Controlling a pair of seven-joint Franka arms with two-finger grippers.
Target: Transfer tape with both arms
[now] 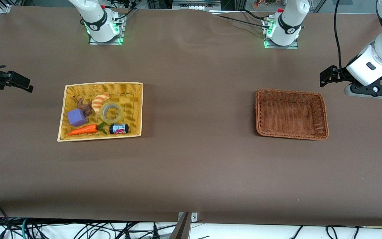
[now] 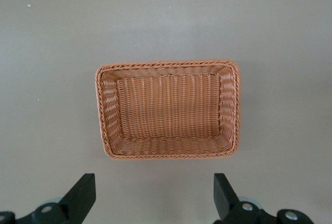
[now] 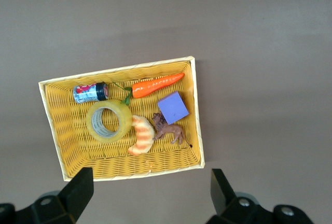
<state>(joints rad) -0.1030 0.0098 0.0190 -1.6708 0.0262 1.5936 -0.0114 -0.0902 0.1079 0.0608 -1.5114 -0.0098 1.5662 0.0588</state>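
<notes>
We see a brown worktop carrying two baskets, well apart: a yellow basket toward the right arm's end and a brown basket toward the left arm's end.

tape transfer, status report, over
Left gripper open over brown basket, right gripper open over yellow basket. Tape flat in yellow basket, touching croissant; jar close.

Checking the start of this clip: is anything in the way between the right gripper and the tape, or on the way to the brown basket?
Nothing visible. The tape lies flat, uncovered, in the yellow basket, with the croissant and jar close beside it. The right gripper is open above. The brown basket holds nothing; bare table lies between.
</notes>
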